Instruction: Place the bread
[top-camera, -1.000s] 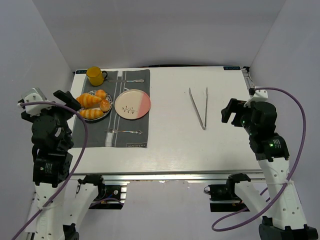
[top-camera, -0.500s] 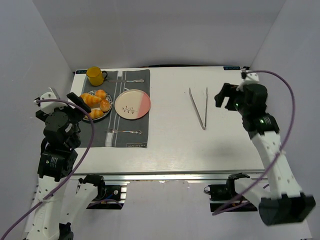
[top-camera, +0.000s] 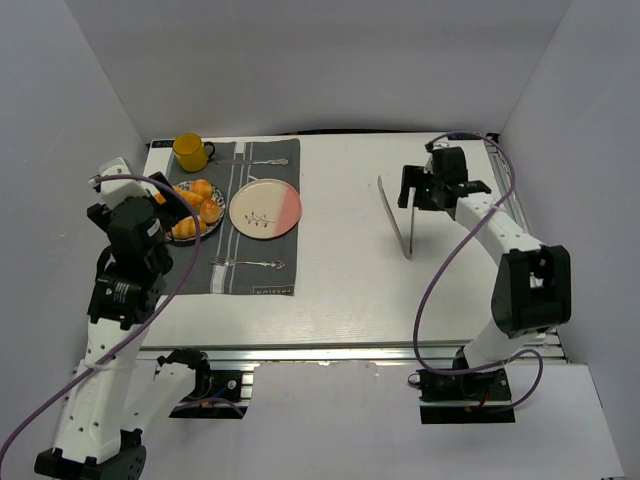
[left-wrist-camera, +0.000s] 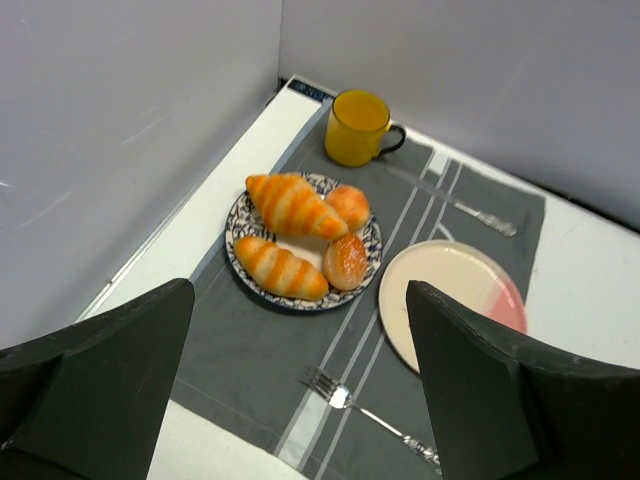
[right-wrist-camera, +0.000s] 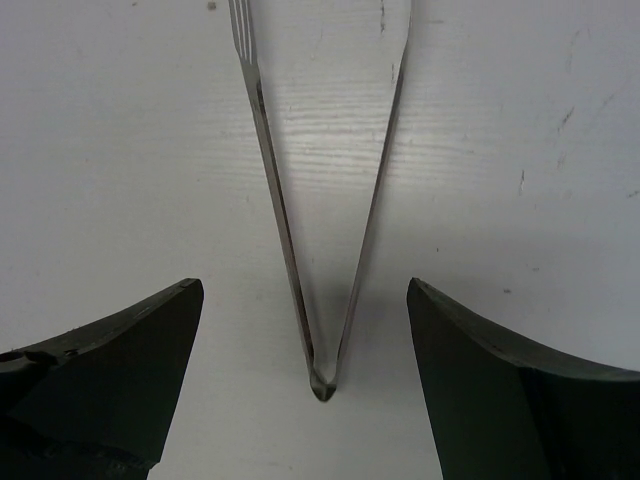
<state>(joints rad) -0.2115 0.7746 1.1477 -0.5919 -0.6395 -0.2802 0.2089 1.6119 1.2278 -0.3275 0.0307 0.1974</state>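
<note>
The bread (left-wrist-camera: 295, 203) is two striped long rolls and two round buns (left-wrist-camera: 345, 260) on a blue-patterned plate (left-wrist-camera: 237, 222); it also shows in the top view (top-camera: 203, 190). My left gripper (left-wrist-camera: 300, 300) is open and empty, high above the near edge of that plate; in the top view (top-camera: 168, 200) it partly hides the plate. A cream and pink plate (left-wrist-camera: 450, 300) lies empty to the right of the bread (top-camera: 265, 208). My right gripper (right-wrist-camera: 305, 285) is open and empty above metal tongs (right-wrist-camera: 275, 200), its fingers either side of their hinge; the tongs also show in the top view (top-camera: 395, 220).
A dark grey placemat (top-camera: 255, 275) holds both plates, a fork (left-wrist-camera: 375, 420) near its front and a piece of cutlery (left-wrist-camera: 480, 213) at the back. A yellow mug (left-wrist-camera: 358, 127) stands at the far left corner. White walls close in the table on three sides.
My right arm has swung left and away from me, from the table's right edge to above the tongs. My left arm has moved right, over the bread plate.
</note>
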